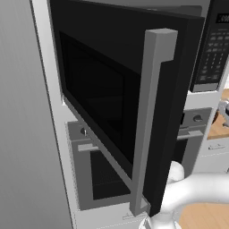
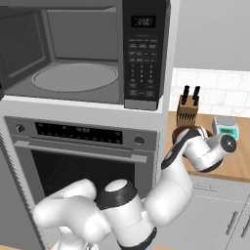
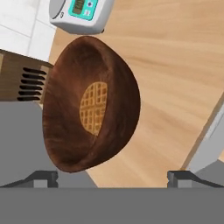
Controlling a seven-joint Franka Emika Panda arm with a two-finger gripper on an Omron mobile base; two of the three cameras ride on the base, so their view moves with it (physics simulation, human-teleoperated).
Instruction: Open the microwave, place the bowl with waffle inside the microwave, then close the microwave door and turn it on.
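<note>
Between the spread fingertips of the gripper [image 3: 112, 177], which stands wide apart and holds nothing, lies the bowl [image 3: 89, 105], straight ahead along the hand's line of sight and nearer the one fingertip than the other. It is a dark wooden bowl on the wooden counter [image 3: 175, 78], with the waffle [image 3: 93, 108] flat in its bottom; the gripper is not yet touching its rim. Being round, the bowl has no long axis, so I judge the coming move turns on which part of the rim the jaws straddle. Beyond the bowl sit a kitchen scale [image 3: 81, 15] and a knife block [image 3: 19, 78]. Farther off to the side, the microwave [image 2: 78, 53] is already open, its door [image 1: 120, 103] swung wide. Its display digits are too blurred to read.
</note>
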